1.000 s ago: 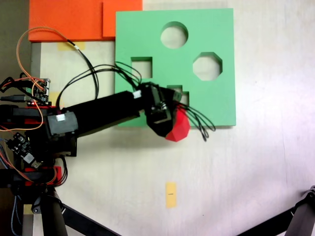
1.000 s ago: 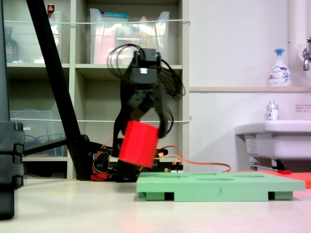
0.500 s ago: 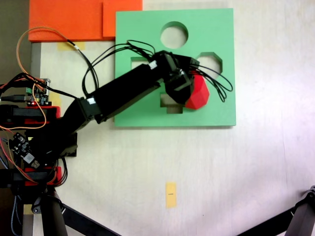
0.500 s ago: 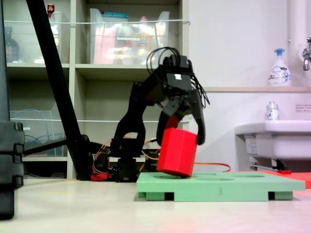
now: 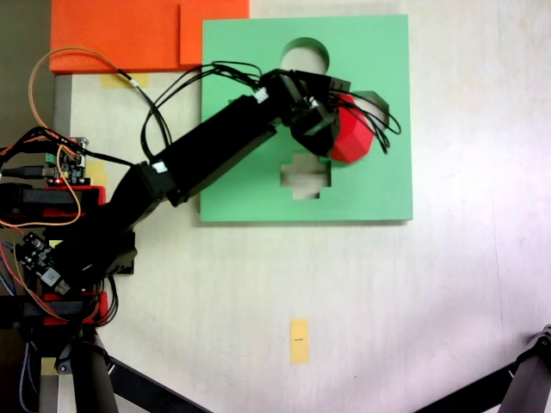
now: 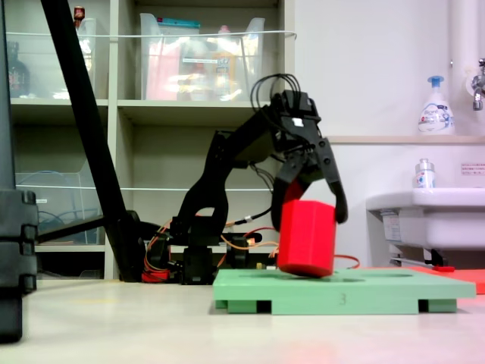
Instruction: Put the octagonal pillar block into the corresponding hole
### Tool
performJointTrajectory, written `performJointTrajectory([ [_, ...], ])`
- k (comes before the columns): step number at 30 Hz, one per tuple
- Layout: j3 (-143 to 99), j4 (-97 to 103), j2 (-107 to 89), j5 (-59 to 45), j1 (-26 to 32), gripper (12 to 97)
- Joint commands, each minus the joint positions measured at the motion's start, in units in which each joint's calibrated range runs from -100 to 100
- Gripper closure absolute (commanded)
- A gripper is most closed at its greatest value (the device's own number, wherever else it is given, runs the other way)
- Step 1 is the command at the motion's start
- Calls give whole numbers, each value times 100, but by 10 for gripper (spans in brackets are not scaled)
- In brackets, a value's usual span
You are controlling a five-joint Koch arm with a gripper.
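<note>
Above the green board (image 5: 250,185), top-down fixed view: gripper (image 5: 337,129) clamps the red block (image 5: 353,138), which sits over the octagon hole (image 5: 376,99), mostly covering it. I'd rotate the block so its faces match the cutout before lowering. Cross cutout (image 5: 306,175) and round cutout (image 5: 312,53) nearby; cables loop over the hole.

Side fixed view: block (image 6: 306,237) is tilted, its base just above the board (image 6: 345,289). Level it first.

The octagonal pillar block (image 5: 352,140) is bright red. The foam board (image 5: 379,185) under it is plain mint green. The arm (image 5: 207,155) is black, with orange wires (image 5: 34,82) at its base. Far left, foam sheets (image 5: 120,34) are orange.
</note>
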Motion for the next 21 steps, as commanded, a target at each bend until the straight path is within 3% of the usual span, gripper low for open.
performJointTrajectory([
  [1,237,303,-163,59,34,730],
  [21,756,1199,-219,-88,-34,726],
])
